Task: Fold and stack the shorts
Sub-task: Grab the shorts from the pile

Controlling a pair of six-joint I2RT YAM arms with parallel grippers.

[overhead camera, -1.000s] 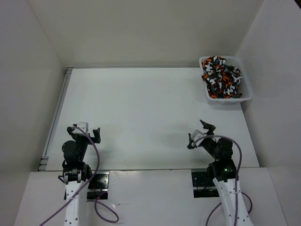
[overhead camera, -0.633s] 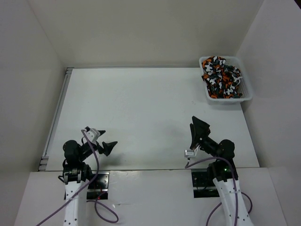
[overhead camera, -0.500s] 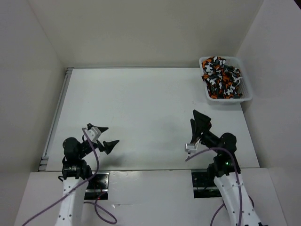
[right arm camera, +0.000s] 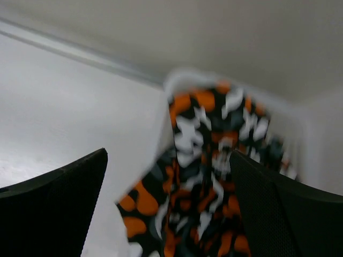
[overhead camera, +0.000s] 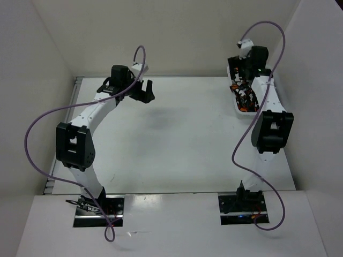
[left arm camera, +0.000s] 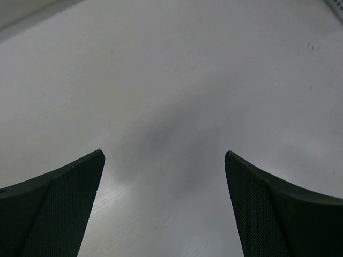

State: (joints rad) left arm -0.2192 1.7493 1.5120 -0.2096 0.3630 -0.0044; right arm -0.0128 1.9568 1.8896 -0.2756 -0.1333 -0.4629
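The camouflage shorts lie in a heap in the white basket at the table's far right; my right arm covers most of them in the top view. In the right wrist view the shorts fill the space below the jaws, blurred. My right gripper is open and empty, hovering over the basket's left part. My left gripper is open and empty above bare table at the far middle-left.
The basket's blurred white rim shows in the right wrist view. White walls enclose the table at the back and on both sides. A metal rail runs along the table's left edge. Purple cables loop off both arms.
Both arms have stretched from their near rest poses to the far side: the left to the far middle-left, the right over the basket. Both grippers remain open.
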